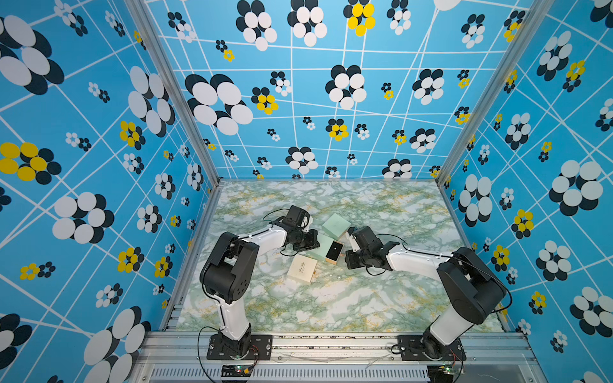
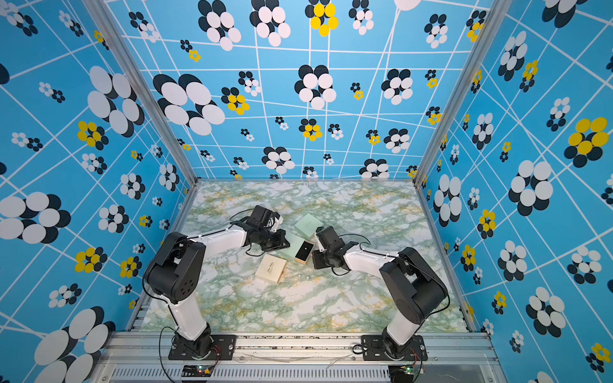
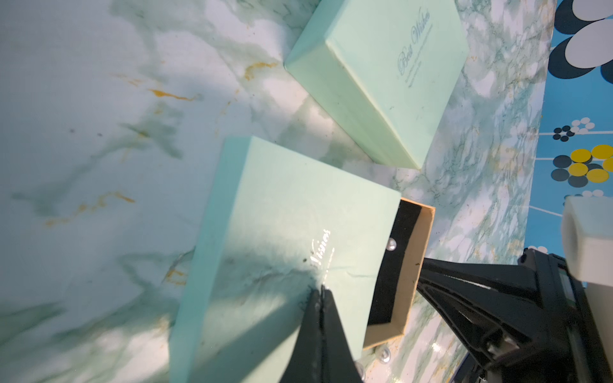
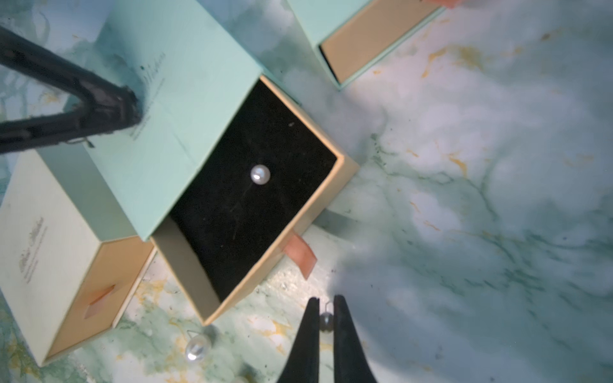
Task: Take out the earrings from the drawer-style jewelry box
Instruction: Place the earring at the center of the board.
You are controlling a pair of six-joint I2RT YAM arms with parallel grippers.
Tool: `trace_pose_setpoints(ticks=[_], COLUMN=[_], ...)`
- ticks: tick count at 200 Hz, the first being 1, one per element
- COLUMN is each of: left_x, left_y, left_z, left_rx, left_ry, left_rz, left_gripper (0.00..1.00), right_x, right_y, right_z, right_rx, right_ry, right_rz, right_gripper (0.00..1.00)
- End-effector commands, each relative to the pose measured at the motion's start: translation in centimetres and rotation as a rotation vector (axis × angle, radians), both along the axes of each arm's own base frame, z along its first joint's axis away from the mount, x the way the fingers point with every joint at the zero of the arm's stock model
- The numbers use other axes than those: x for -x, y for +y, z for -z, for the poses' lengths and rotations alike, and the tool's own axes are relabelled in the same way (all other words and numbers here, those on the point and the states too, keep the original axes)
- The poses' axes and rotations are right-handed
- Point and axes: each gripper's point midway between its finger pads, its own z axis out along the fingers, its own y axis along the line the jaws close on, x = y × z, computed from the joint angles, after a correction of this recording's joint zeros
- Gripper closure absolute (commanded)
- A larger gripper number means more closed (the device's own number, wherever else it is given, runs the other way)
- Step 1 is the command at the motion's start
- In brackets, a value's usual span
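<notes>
Your right gripper [image 4: 326,298] pinches a pearl [image 4: 326,322] near the open drawer [image 4: 238,232]; your left gripper [image 3: 321,290], pressed together, pins the box [image 3: 282,215].

Top views bright, edges warped. Wrist views soft, hard shadows; glare on mint box [image 3: 282,238].

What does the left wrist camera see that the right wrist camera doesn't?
Only the left wrist view shows the blue flowered wall and the Best Wishes lettering on the closed mint box. Only the right wrist view shows the cream box, an orange ribbon tab, and a pearl earring pinched in the right end effector. Both show the open drawer, its lone pearl on black lining, and the shut left end effector resting on the mint sleeve.
</notes>
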Motion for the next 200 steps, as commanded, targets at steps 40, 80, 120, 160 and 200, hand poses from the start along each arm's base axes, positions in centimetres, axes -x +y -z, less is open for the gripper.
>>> trace_pose_setpoints(ticks=[40,80,120,160,200], left_x=[3.2,3.3,3.3,3.2,3.3], left_y=[2.4,2.5,2.5,2.4,2.4], left_z=[3.6,3.7,3.7,3.0,3.2], left_rx=[-0.125,-0.125,-0.126,-0.117,-0.116], left_ry=[0.140,0.141,0.143,0.124,0.124], left_rz=[-0.002,-0.001,-0.003,-0.004,-0.006], left_gripper=[1.00,1.00,1.00,1.00,1.00], right_x=[0.4,0.4,0.2,-0.7,-2.0], right_y=[0.0,-0.2,-0.5,-0.4,0.5], right_z=[0.7,0.7,-0.2,-2.5,-4.4], right_rx=[-0.036,-0.033,-0.016,0.005,0.019], right_ry=[0.034,0.029,0.004,-0.046,-0.090], right_rz=[0.010,0.015,0.009,-0.022,-0.068], right_gripper=[0.80,0.76,0.75,0.74,0.74])
